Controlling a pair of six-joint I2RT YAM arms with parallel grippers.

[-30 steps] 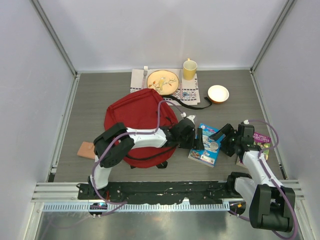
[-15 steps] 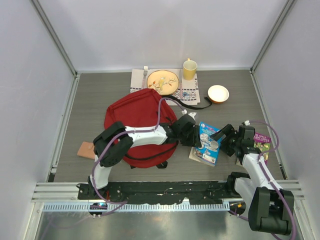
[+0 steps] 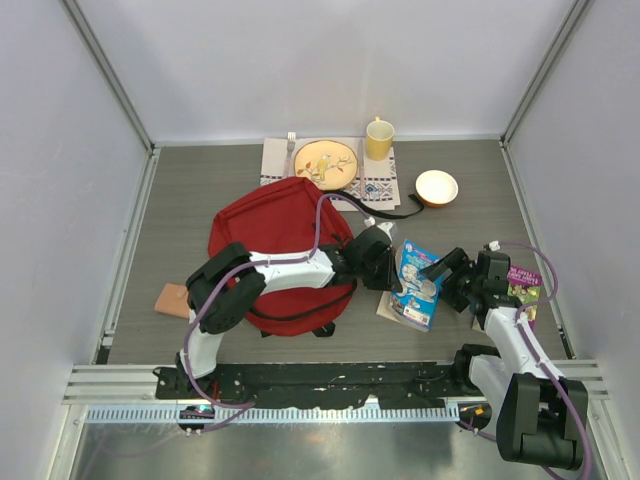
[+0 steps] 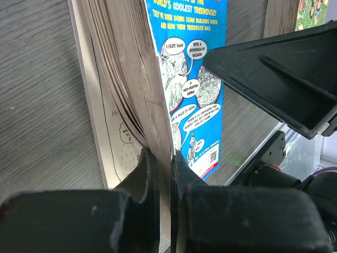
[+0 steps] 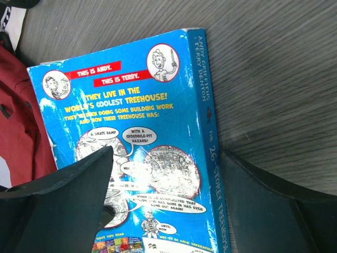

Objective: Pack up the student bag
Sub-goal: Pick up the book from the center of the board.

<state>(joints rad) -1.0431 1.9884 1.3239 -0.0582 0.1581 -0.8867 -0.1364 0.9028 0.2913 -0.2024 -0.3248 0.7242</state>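
The left gripper jaws clamp the book edge (pages fanned); the right gripper jaws stand apart, its spine between.

The paperback ahead of my black-fingered right gripper is bright blue, with yellow lettering, red name labels and black-and-white cartoon bubbles. Its page edges at my left gripper are cream. The student bag under my left arm is red. The table is grey wood-grain. Beside my right wrist lies a purple-and-green book.
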